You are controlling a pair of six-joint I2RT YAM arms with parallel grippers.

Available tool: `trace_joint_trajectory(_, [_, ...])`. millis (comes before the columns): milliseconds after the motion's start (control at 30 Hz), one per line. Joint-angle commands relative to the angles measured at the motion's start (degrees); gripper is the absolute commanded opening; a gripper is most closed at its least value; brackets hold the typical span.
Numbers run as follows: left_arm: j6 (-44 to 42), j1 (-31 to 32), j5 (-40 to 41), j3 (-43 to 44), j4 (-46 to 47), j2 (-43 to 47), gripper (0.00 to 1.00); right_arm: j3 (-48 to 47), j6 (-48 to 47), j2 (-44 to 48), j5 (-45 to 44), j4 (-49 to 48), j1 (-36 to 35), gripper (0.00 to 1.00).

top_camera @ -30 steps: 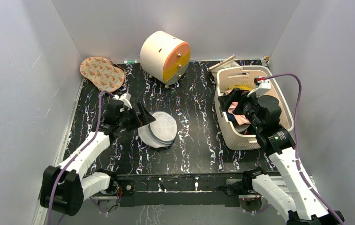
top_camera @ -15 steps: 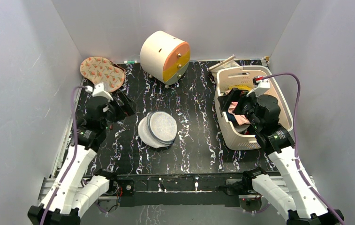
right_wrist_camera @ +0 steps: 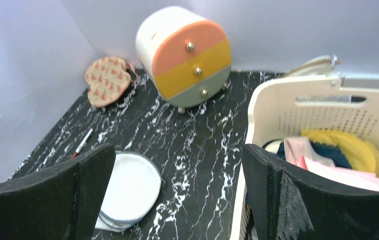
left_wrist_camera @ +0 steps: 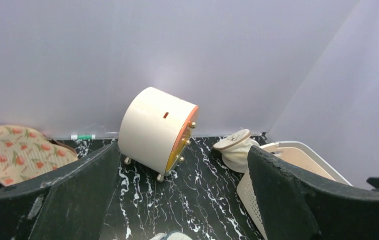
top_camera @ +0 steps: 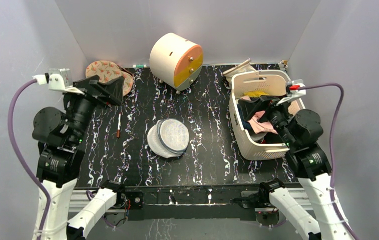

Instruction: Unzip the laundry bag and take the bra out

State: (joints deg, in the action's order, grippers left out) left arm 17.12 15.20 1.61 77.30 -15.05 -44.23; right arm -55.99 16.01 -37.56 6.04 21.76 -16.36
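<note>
Holdings on the surface, from your left to your right.

1. Your left gripper (top_camera: 108, 89): one. Its jaws are spread wide and hold nothing. It is raised over the far left corner.
2. Patterned pad (top_camera: 102, 69): one, cream with red motifs, in the far left corner. From above, the left gripper covers part of it.
3. Pens (top_camera: 119, 125): two, one lying near the left edge, well apart from the bag, the other, green and white, at the far edge, left of the cabinet.
4. Laundry bag (top_camera: 169, 137): one, a round white mesh pouch lying flat mid-surface, toward the near edge. Nothing touches it. You cannot tell the zipper's state.
5. Drawer cabinet (top_camera: 176, 60): one, with three drawer fronts (orange, yellow, grey), at the middle of the far edge.
6. Basket (top_camera: 257, 150): one, cream, along the right edge. It holds yellow, dark blue and black clothes.
7. Bra (top_camera: 260, 123): one, pale pink, inside the basket among those clothes and partly covered.
8. Your right gripper (top_camera: 265, 106): one. Its jaws are wide and empty. It hangs over the basket, above the bra.
</note>
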Motion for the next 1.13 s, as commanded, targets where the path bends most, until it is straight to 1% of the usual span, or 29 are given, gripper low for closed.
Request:
trace_joint_trajectory(0, [-4.07,-0.19,-6.22,1.12,0.99,2.04,0.98,-4.62,-2.39,1.75,-0.76,-3.67,0.11,0.98])
trace_joint_trajectory(100, [-5.78,0.32,-8.05,1.26,0.25,2.27,0.98,-6.01,-2.88,1.97,-1.5,-3.51,0.1,0.98])
trace_joint_trajectory(300, [-9.7,3.87,-8.95,0.0,-0.77,2.23,0.98,-7.1,-3.29,2.05,-2.3,-2.6,0.12,0.98])
trace_joint_trajectory(400, [-11.31,4.4,-7.71,-0.04,-0.66,2.41,0.98,-7.29,-2.96,1.97,-3.22,-1.58,0.1,0.98])
trace_joint_trajectory(500, [-10.62,4.44,-5.82,-1.01,0.99,3.52,0.98,-7.31,-2.33,1.79,-4.23,-1.2,0.1,0.98])
trace_joint_trajectory(600, [-8.93,4.4,-3.37,-4.03,4.18,5.98,0.98,-7.29,-1.77,1.72,-4.66,-1.75,0.18,0.98])
trace_joint_trajectory(700, [-7.98,4.4,-2.76,-5.84,6.45,7.32,0.99,-7.38,-1.66,1.32,-4.68,-2.11,0.14,0.98])
trace_joint_trajectory(900, [-8.16,4.44,-2.49,-4.54,3.7,6.1,0.98,-6.93,-1.03,1.06,-5.14,-2.11,0.12,0.98])
trace_joint_trajectory(1000, [-7.87,4.43,-2.4,-5.23,3.9,6.09,0.99,-5.97,-0.65,1.39,-5.81,-1.93,0.1,0.98])
trace_joint_trajectory(1033, [-7.65,4.45,-2.4,-5.51,4.07,6.16,0.98,-4.99,-1.38,1.73,-4.83,-2.68,0.1,0.98])
trace_joint_trajectory(1100, [-7.24,4.44,-2.4,-5.89,4.27,6.09,0.98,-3.95,-0.56,2.48,-6.05,-3.94,0.11,0.98])
